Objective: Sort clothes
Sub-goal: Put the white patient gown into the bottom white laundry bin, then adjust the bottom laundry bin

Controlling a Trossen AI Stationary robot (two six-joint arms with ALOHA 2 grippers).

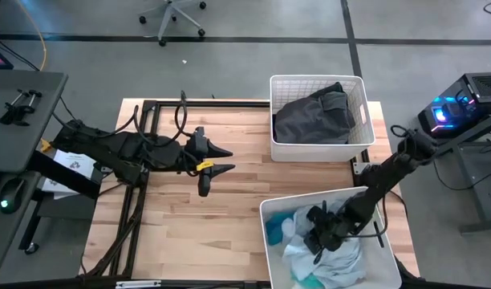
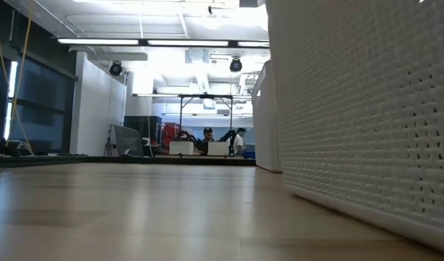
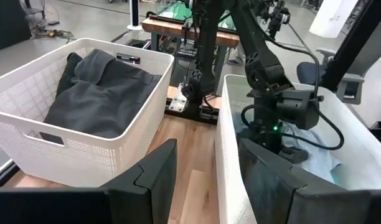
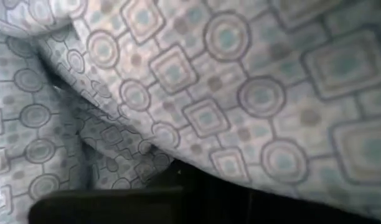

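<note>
Dark grey clothes [image 1: 314, 116] lie in the far white bin [image 1: 359, 88]; they also show in the left wrist view [image 3: 100, 99]. Pale blue, white and teal clothes [image 1: 334, 261] fill the near white bin [image 1: 265, 210]. My right gripper [image 1: 318, 237] is down among these light clothes. A pale patterned cloth [image 4: 209, 81] fills its wrist view. My left gripper [image 1: 229, 159] is open and empty above the bare table, left of both bins, and points toward them [image 3: 203, 180].
The two bins stand along the table's right side with a narrow gap [image 3: 190, 143] between them. Bare wood [image 1: 197, 233] spreads left of the bins. A black frame [image 1: 145, 144] lies under my left arm. The near bin's wall [image 2: 367, 109] fills the low view's right. People [image 2: 207, 134] sit far behind.
</note>
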